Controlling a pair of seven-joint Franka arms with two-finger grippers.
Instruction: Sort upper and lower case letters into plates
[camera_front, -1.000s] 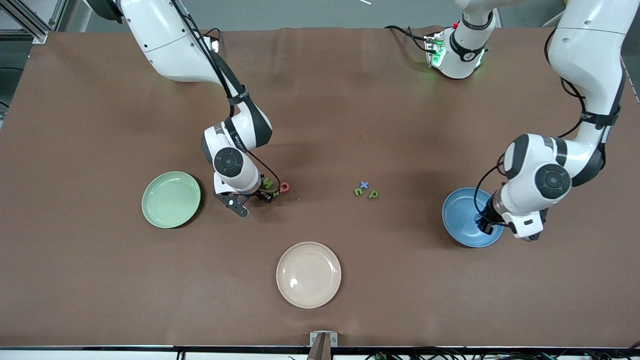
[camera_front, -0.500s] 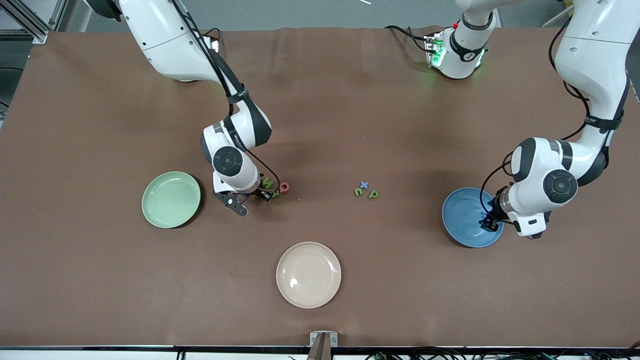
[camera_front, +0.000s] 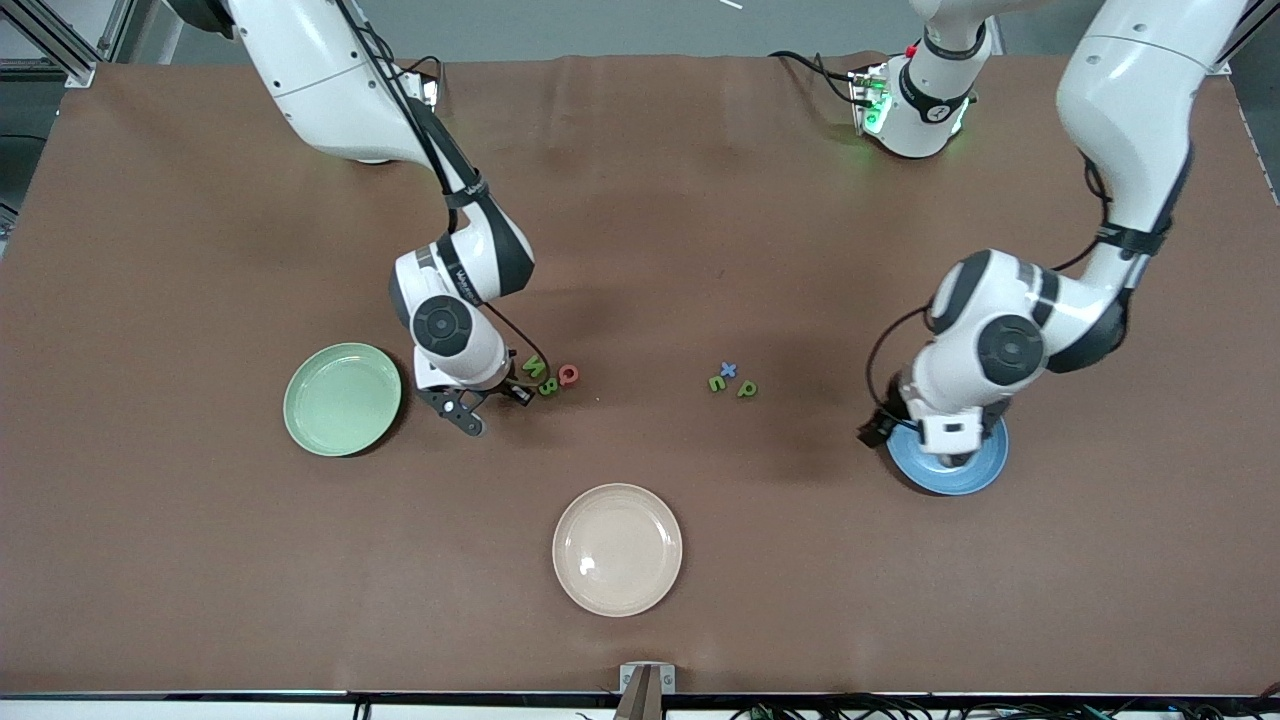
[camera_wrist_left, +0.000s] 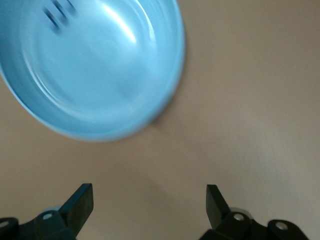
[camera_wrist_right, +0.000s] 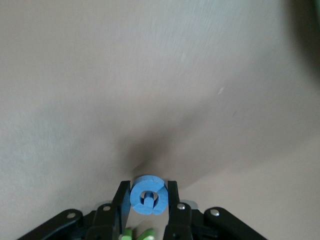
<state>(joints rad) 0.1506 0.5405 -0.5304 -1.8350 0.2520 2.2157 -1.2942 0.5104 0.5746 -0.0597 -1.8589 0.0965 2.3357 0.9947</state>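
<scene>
Letters first. Beside the right arm's wrist lies a cluster of small foam letters: a green capital M (camera_front: 534, 367), a green capital B (camera_front: 547, 387) and a red capital Q (camera_front: 568, 375), all close together. Toward the left arm's end of the table, well apart from those, sits a second cluster: a blue lowercase x (camera_front: 728, 369), a green lowercase n (camera_front: 716, 383) and a green lowercase p (camera_front: 746, 388).

Now the fingers. The right gripper (camera_wrist_right: 147, 197) is low over the brown table mat (camera_front: 640, 200), next to the capital letters, and its black fingers (camera_wrist_right: 121, 202) are drawn in tight on a small round blue foam letter (camera_wrist_right: 147, 194), one finger pressing each side. Which letter it is cannot be read.

The left gripper (camera_wrist_left: 150, 200) hangs over the table mat at the edge of the glossy mid-blue round plate (camera_front: 975, 470), fingers spread wide with nothing between them.

The pale mint-green round plate (camera_front: 342, 399) lies toward the right arm's end, near the right gripper. The cream-beige round plate (camera_front: 617, 549) sits nearest the front camera, between the two.
</scene>
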